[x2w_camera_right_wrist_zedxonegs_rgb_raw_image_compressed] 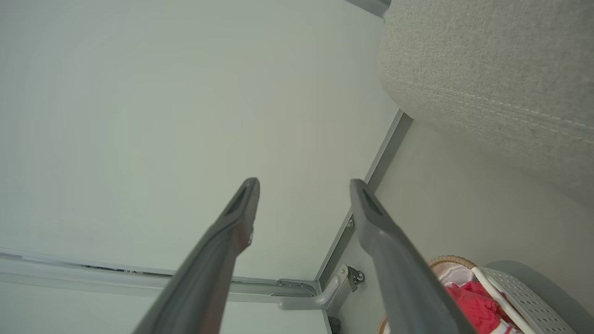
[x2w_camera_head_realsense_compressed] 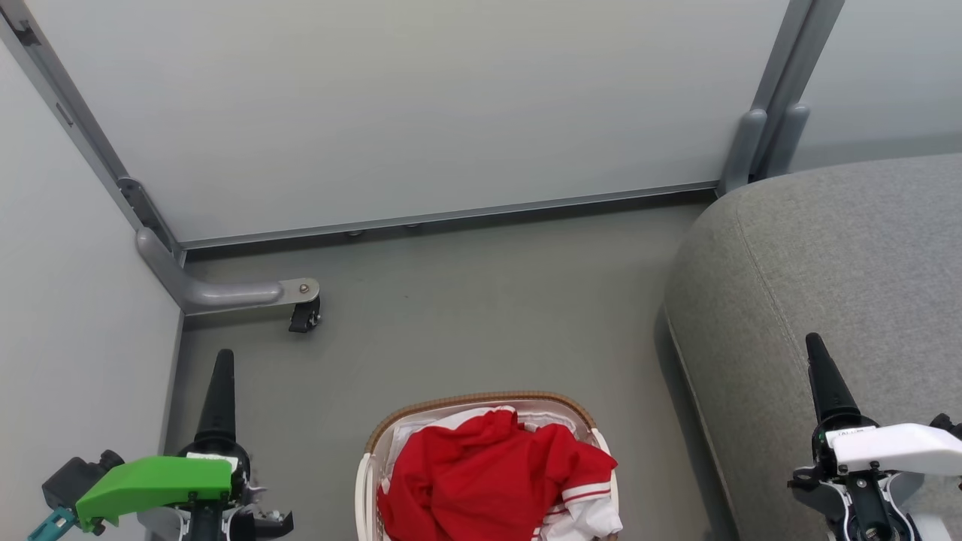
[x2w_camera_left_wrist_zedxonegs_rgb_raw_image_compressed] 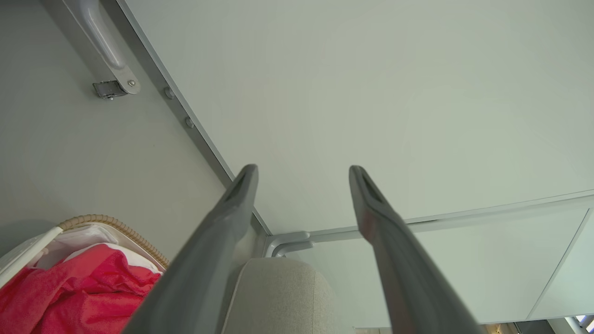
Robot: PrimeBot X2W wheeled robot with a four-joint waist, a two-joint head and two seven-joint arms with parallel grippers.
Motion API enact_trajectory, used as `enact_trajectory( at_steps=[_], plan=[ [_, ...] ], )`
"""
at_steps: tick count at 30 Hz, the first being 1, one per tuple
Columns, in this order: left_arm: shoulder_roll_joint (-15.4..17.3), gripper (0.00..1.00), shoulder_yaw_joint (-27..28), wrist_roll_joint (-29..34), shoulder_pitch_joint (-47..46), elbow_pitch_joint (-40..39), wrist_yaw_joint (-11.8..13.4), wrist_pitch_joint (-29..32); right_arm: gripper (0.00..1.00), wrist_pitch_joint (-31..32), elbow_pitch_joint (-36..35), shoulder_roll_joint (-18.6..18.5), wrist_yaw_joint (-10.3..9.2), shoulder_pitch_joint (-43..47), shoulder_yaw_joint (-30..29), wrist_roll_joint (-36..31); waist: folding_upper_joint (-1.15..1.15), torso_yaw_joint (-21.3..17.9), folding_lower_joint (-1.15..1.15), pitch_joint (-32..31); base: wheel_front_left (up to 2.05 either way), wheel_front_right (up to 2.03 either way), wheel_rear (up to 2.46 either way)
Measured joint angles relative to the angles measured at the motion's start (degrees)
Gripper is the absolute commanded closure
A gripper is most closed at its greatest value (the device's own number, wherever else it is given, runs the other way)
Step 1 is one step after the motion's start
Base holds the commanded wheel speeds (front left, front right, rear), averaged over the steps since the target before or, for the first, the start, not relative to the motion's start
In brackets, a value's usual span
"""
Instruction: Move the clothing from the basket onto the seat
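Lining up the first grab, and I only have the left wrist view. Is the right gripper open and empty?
Observer: Yes, the right gripper is open, with nothing between its fingers.
Operator: Where is it?
Observer: In the head view it shows at the lower right, against the seat.
Operator: How full is the basket?
Observer: The clothing mounds across the basket, and a white striped cuff lies at its right side.
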Motion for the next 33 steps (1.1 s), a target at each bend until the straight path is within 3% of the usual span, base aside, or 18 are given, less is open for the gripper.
enact_trajectory(
  at_steps=[16, 33],
  plan=[
    [0.03, 0.0, -1.69, 17.34, 0.0, -4.0, 0.53, -3.34, 0.0, -3.24, -5.06, -0.25, 0.0, 0.82, 1.43, -18.84, 0.0, 0.3, 0.0, 0.19, 0.0, 0.0, 0.0],
    [0.07, 0.0, -2.97, 34.05, 1.98, -4.31, 1.86, -6.39, 0.0, -6.34, -4.48, -0.42, 0.0, 2.66, 4.37, -35.91, 0.0, 0.53, 0.0, 0.21, 0.0, 0.0, 0.0]
  ],
)
